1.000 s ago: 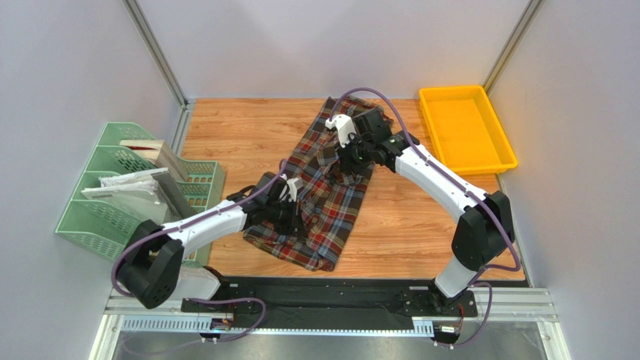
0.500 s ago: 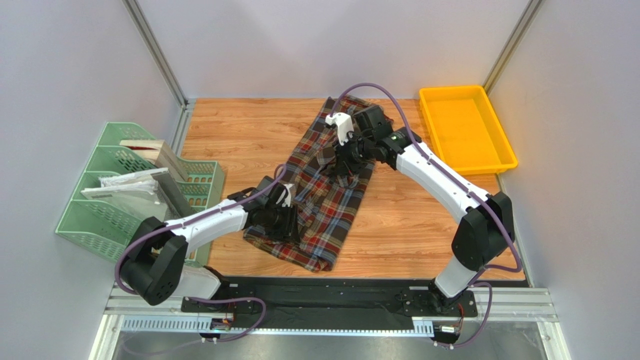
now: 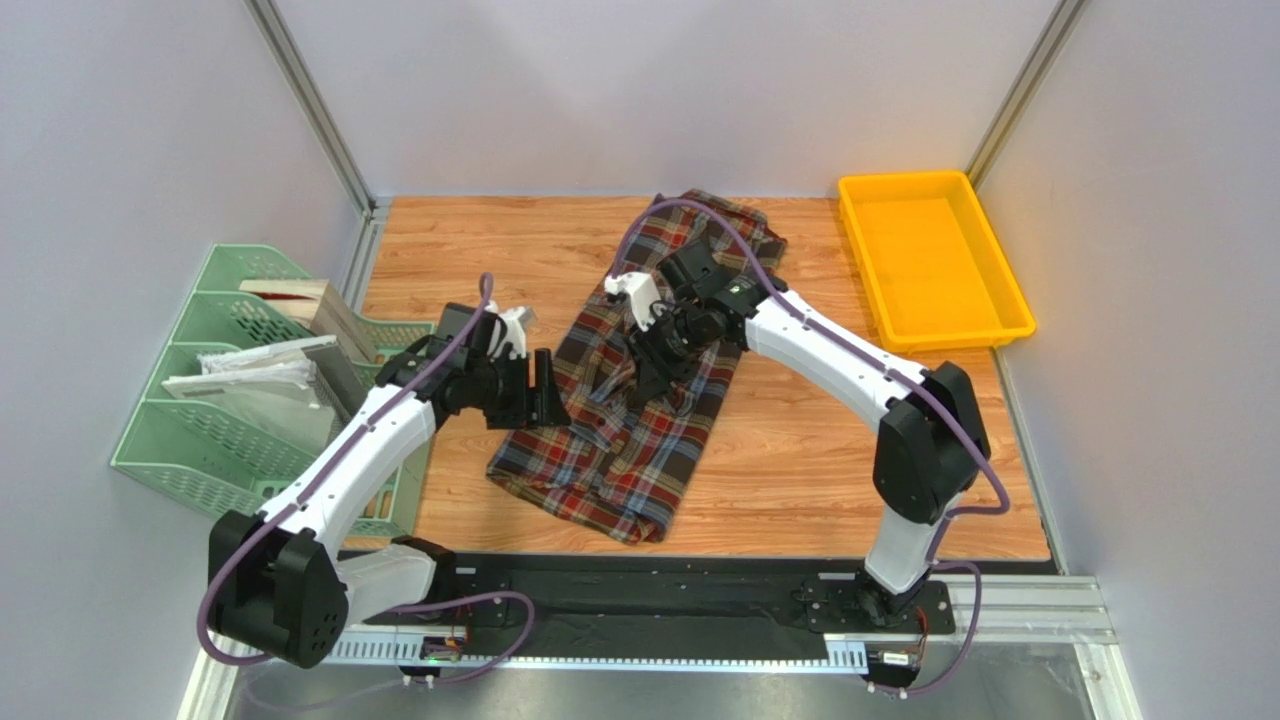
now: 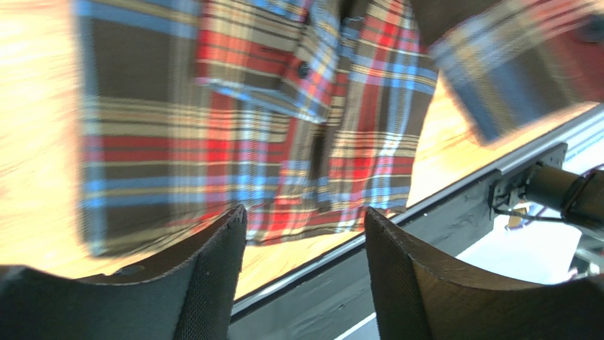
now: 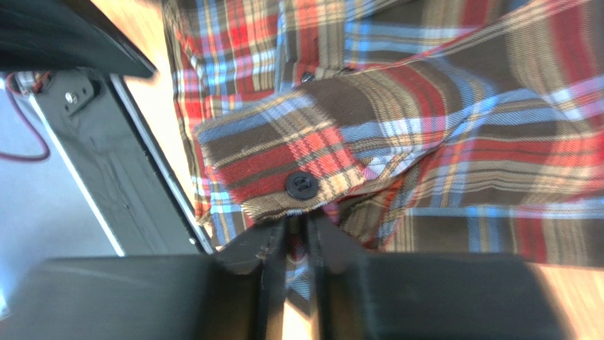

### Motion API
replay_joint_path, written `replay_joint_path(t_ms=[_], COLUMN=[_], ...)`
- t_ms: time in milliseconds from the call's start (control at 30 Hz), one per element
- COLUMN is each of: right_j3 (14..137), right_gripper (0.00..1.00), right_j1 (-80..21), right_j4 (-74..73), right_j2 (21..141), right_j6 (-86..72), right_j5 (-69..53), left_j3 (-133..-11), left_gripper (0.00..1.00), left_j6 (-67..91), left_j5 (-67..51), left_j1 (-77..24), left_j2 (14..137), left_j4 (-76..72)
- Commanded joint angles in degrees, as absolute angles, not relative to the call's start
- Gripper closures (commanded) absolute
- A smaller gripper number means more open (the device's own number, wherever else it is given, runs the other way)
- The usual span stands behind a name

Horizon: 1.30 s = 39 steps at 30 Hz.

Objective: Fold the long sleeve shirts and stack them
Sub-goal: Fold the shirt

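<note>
Top external view had the large soft flannel shirt in dark brown, red, blue and cream plaid (image 3: 631, 450) lying rumpled on the wooden tabletop (image 3: 842, 450). It ran from the far edge, near the middle, down toward my bases, with its near hem angled off to the left. My left gripper (image 3: 544, 398) hung just beside the shirt's left edge, over the wood between the cloth and the pale green plastic file rack (image 3: 226, 435) (that rack stood at the table's left side with papers and a book in its slots). My right gripper (image 3: 657, 365) was over the upper middle of the shirt, well above the table. The shallow yellow plastic tray (image 3: 924, 255) sat at the far right corner, well apart from the shirt.

From my left wrist, my two dark fingers (image 4: 213, 283) stood wide apart with nothing between them. Through the gap I saw the plaid lying below, somewhat blurred, and past it the table's near edge and the black base plate (image 4: 368, 297).

From my right wrist, my fingers (image 5: 262, 248) showed only a narrow slit between them. A buttoned cuff (image 5: 283, 156) with one black button (image 5: 300, 185) was raised above the body of the shirt, its hem meeting my fingertips. I could not tell whether the tips pinched that hem or merely touched it.
</note>
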<state>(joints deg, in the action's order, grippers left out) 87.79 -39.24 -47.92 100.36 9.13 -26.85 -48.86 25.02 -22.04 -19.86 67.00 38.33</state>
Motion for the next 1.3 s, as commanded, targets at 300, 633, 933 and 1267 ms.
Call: replay_joint_path(t_ms=[300,633,933,1267], right_j3=[95.3,99.7,98.2,98.6], right_gripper=[0.46,0.69,0.71,0.66], right_j1=[-30.8,-30.9,-30.5,-22.8], right_j4=[-54.5,-51.8,-55.0,-55.9], right_j2=[104.9,121.3,123.4,116.5], right_j6=[8.4,7.2,10.5,1.8], right_j5=[-34.7,-14.5,-15.8,-32.6], left_j3=[-64.7,-72.3,-70.2,-64.3], left_gripper=[0.35,0.46,0.54,0.39], left_j6=[-4.0,-28.6,-25.8,-25.5], left_j5=[-27.5,-29.6,-33.8,-31.3], left_j1=[-14.9,-17.1,-22.0,-34.6], left_j2=[74.4,88.0,91.8,87.5], left_j4=[50.1,53.3,43.7,28.7])
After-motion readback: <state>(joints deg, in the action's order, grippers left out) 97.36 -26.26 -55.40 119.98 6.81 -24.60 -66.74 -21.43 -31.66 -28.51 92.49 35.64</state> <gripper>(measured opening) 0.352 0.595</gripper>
